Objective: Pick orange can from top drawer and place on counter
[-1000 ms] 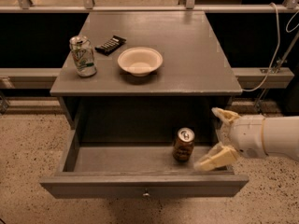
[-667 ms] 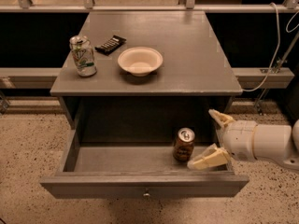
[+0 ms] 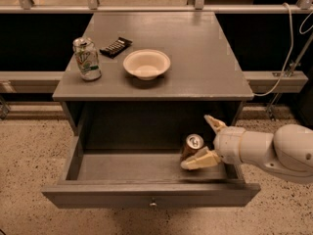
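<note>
The orange can (image 3: 192, 146) stands upright in the open top drawer (image 3: 146, 196), near its right end, silver top and pull tab up. My gripper (image 3: 199, 143) comes in from the right on a white arm. It is open, with one finger (image 3: 199, 160) in front of the can and the other finger (image 3: 214, 123) behind and to the right of it. The can stands partly between the fingers. The counter (image 3: 205, 58) lies above the drawer.
On the counter stand a white-and-green dented can (image 3: 87, 58) at the left, a dark flat packet (image 3: 116, 46) behind it, and a cream bowl (image 3: 146, 64) in the middle. A white cable (image 3: 288, 58) hangs at the right. Speckled floor surrounds the cabinet.
My gripper has moved left along the drawer towards the orange can, so its open fingers now reach around it. The can has not moved.
</note>
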Controlling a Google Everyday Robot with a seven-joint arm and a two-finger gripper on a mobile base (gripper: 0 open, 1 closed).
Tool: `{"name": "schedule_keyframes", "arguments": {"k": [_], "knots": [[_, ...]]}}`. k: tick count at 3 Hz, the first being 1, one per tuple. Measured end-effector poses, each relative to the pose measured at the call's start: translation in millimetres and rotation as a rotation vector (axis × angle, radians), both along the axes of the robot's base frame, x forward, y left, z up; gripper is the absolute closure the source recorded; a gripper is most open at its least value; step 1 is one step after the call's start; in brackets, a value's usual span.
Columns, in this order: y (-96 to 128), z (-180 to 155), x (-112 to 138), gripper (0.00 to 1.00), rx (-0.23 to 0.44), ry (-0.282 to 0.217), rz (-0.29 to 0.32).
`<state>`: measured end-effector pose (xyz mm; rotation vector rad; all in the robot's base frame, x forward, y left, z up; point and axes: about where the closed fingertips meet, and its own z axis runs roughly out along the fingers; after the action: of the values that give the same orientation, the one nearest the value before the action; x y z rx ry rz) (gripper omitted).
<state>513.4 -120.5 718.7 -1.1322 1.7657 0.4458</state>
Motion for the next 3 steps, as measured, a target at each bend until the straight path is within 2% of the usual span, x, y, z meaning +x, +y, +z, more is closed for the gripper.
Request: {"name": "schedule_keyframes", "arguments": {"k": [2, 3], "knots": [[9.4, -39.9, 13.9, 0.07, 0.03, 0.051, -0.006], [11.9, -53.7, 13.4, 0.33, 0.059, 0.076, 0.002]]}}
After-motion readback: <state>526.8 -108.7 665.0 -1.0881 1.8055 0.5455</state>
